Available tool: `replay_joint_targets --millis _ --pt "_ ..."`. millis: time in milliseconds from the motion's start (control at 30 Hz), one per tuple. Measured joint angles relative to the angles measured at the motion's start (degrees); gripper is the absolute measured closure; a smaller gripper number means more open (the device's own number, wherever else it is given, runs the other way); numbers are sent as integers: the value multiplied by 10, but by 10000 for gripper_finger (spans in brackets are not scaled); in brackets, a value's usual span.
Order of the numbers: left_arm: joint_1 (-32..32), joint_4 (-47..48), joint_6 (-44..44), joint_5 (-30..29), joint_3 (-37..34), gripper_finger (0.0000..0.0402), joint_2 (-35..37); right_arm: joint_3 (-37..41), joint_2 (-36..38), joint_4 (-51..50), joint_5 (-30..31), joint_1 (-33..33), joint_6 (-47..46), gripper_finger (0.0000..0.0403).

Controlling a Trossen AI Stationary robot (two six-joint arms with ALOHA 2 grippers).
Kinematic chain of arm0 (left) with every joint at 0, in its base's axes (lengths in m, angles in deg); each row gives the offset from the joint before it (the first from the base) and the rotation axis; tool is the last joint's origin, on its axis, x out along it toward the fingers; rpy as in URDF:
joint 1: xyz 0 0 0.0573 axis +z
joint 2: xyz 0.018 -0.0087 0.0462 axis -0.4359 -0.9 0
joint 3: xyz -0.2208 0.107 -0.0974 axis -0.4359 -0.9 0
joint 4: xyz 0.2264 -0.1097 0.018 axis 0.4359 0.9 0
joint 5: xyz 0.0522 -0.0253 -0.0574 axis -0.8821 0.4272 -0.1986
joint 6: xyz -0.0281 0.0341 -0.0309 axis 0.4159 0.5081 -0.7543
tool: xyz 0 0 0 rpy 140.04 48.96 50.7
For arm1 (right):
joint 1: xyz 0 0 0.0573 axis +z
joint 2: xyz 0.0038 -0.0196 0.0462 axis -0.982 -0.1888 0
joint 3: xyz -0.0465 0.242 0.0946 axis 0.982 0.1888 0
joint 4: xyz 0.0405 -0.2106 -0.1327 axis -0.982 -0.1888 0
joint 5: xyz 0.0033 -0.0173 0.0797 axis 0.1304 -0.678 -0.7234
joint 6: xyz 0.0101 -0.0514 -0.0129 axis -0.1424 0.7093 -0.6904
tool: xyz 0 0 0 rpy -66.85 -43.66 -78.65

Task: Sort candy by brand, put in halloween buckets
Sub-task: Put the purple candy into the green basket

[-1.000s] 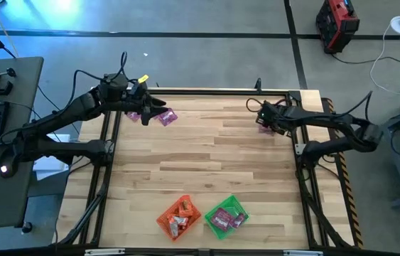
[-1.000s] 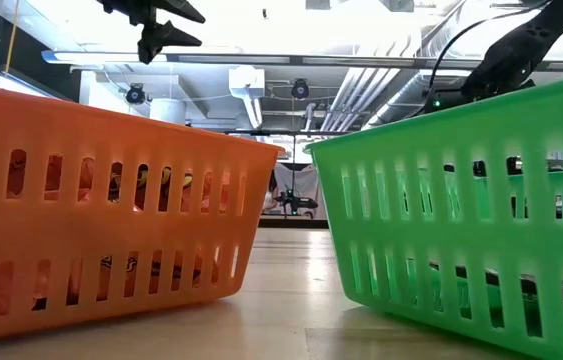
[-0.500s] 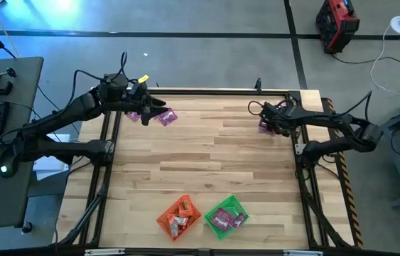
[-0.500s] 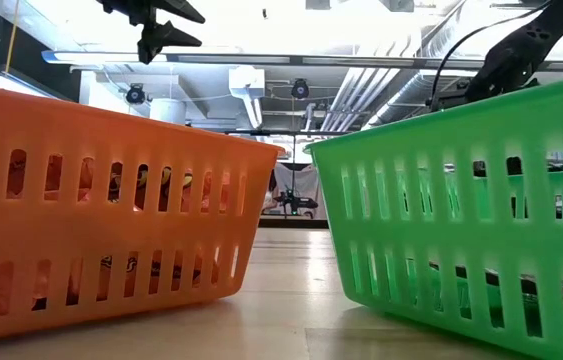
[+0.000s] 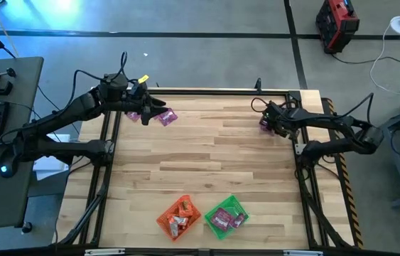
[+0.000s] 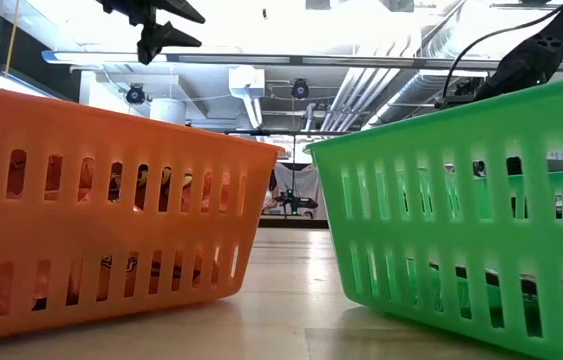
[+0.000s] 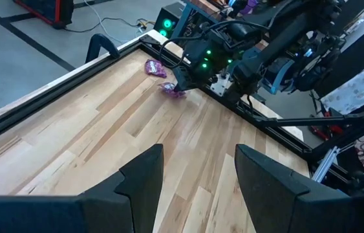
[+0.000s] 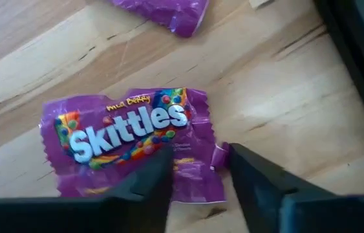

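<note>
**Thin packet, narrow bite: the right gripper's pick could slip**

The right gripper is hanging low over a flat purple Skittles packet lying on the pale wooden slat table at its far right corner, the dark fingers standing apart and straddling only the packet's edge, gripping nothing yet. A second purple packet is lying just beside it. The likely trouble: the wrapper is lying flat against the wood, so closing fingers may be skating over the foil or pinching only a corner, letting it drop on the long carry to the green slotted plastic bucket at the near edge, next to the orange slotted plastic bucket. The left gripper is waiting open, empty, above more purple candy at the far left.
</note>
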Motion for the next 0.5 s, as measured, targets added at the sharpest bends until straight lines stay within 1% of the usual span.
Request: replay_joint_targets --millis 67,167,200,233,333,400,500 --pt "0 0 0 0 0 220 0 0 0 -2 0 0 9 292" --pt "0 0 -6 0 0 220 0 1 -1 -11 2 0 25 370" --pt "0 0 -7 0 0 220 0 1 -1 -11 2 0 38 385" --pt "0 0 -9 0 0 220 0 1 0 -11 2 0 48 391" --pt "0 0 -10 0 0 220 0 1 14 -14 -5 1 63 391" --pt "0 0 -10 0 0 220 0 -4 33 -29 -15 9 85 399" --pt "0 0 -10 0 0 220 0 -36 79 -26 -10 21 114 400"
